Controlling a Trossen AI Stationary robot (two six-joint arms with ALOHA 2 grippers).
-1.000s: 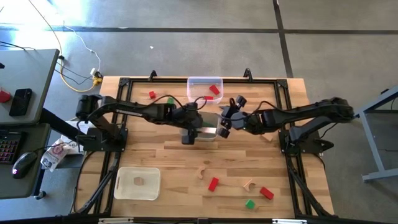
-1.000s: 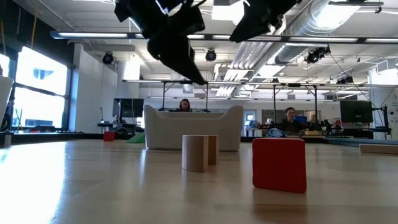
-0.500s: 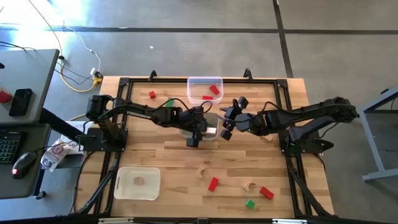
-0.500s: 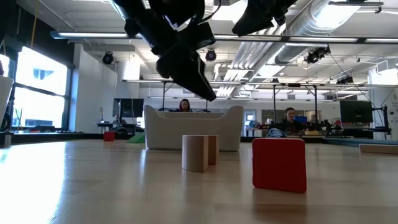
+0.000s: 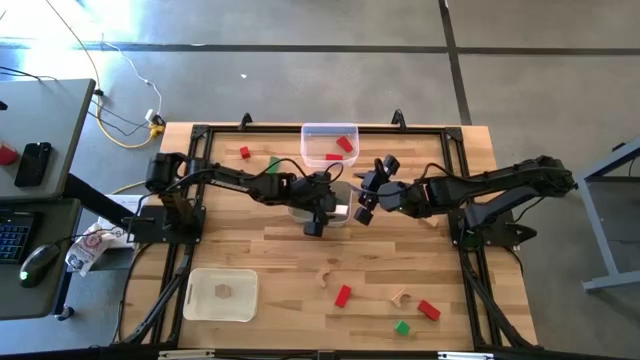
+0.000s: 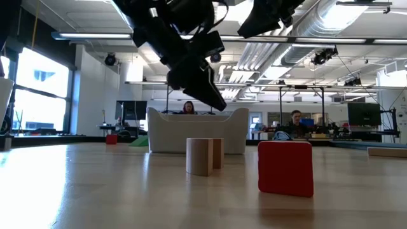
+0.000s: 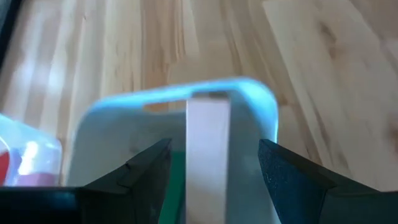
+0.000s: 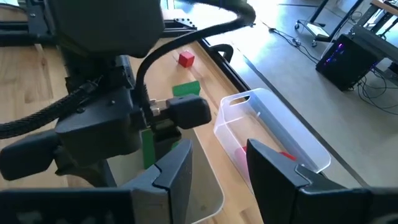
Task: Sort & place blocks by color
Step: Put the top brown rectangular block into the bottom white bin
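My left gripper (image 5: 315,222) hangs open and slanting down over the white tray (image 5: 345,208) at the table's middle. In the left wrist view its fingers stand on either side of a light wood bar (image 7: 208,155) without touching it. The bar seems to lie in the tray (image 7: 249,90), next to something green (image 7: 177,186). My right gripper (image 5: 362,200) waits open, just right of that tray, with nothing between its fingers (image 8: 217,174). Loose red (image 5: 343,295), green (image 5: 402,327) and wood (image 5: 325,275) blocks lie on the near half of the table.
A clear tray (image 5: 328,132) with red blocks stands at the far edge. A white tray (image 5: 200,300) holding one wood block sits near left. A red (image 5: 244,152) and a green block (image 5: 272,162) lie far left. People sit at desks in the room behind.
My left gripper has come down and a little toward the table's right edge, closer over the middle tray. Its fingers have stayed open.
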